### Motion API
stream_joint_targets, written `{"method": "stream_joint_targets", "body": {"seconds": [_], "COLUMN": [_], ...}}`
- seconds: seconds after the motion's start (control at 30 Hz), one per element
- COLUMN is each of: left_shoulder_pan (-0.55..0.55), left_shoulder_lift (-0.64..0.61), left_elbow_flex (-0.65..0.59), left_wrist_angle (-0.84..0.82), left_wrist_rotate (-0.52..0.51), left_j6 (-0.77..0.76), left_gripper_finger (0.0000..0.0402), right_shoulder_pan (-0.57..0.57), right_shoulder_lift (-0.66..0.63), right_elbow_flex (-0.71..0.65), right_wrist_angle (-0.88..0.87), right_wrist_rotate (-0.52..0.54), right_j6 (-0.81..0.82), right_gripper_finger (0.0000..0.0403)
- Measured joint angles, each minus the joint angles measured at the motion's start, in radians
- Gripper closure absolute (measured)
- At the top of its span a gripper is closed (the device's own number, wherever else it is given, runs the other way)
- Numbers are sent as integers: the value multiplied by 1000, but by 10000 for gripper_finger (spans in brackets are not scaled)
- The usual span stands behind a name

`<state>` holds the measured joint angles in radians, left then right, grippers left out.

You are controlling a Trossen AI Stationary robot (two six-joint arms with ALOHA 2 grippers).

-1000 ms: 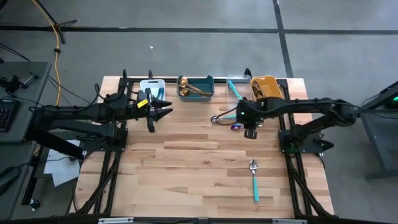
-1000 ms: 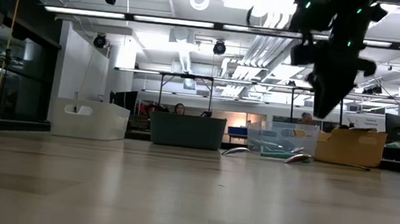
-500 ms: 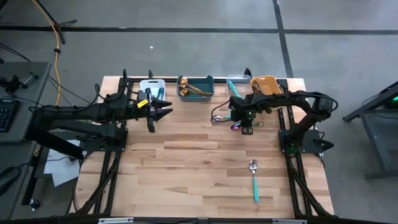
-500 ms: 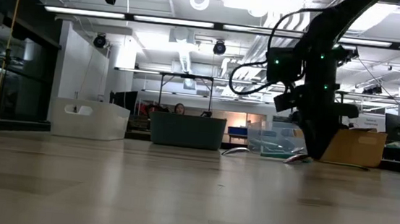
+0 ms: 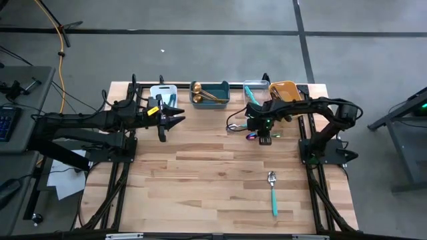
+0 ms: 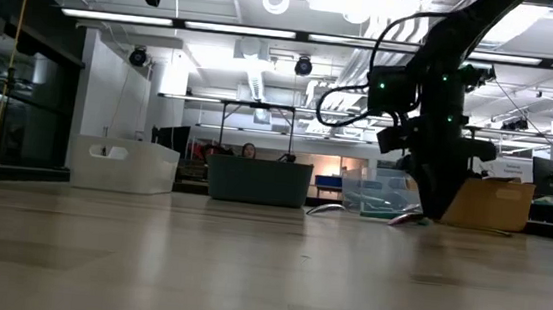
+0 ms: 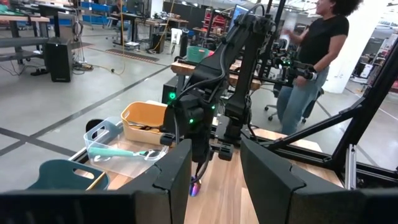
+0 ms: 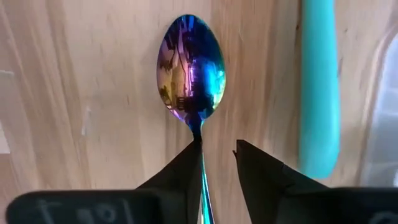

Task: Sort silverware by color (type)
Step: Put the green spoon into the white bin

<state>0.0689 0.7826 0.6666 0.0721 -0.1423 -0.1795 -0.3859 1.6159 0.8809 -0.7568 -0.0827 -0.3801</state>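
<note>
The iridescent spoon (image 8: 191, 68) lies flat on the wooden table (image 5: 200, 173), its bowl a mirror of purple, blue and gold, its thin neck running down between the fingers of the right gripper (image 8: 216, 163), whose jaws stand slightly apart on either side of the handle without plainly pinching it. It rests just in front of the clear bin (image 5: 253, 92), which holds a teal-handled utensil (image 8: 318, 87). Beside the clear bin, toward the table's right edge, the orange bin (image 5: 283, 92) holds dark pieces; on its other side the teal bin (image 5: 211, 92) holds gold spoons, and beyond that stands the white bin (image 5: 163, 93). Well away from the clear bin, a teal-handled spoon (image 5: 273, 193) lies alone. The left gripper (image 5: 175, 121) hovers near the white bin, jaws parted and empty.
</note>
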Motion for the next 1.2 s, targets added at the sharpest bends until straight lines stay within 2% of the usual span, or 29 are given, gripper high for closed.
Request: {"method": "stream_joint_targets", "body": {"seconds": [0.33,0.7,0.83,1.07,1.2], "left_shoulder_pan": [0,0,0,0,0], "left_shoulder_lift": [0,0,0,0,0], "left_elbow_flex": [0,0,0,0,0], "left_wrist_angle": [-1,-5,-19,-29,-29], "left_wrist_rotate": [-1,0,0,0,0], "left_j6": [0,-1,-1,-2,-2], "left_gripper_finger": [273,273,273,273,273], "right_shoulder_pan": [1,3,13,27,27], "right_shoulder_lift": [-61,-46,-46,-46,-25], "right_elbow_flex": [0,0,0,0,0], "right_wrist_angle": [-40,-11,-13,-13,-13], "right_wrist_rotate": [-28,-39,-39,-30,-15], "right_j6": [62,66,65,66,66], "right_gripper_finger": [376,381,361,279,253]}}
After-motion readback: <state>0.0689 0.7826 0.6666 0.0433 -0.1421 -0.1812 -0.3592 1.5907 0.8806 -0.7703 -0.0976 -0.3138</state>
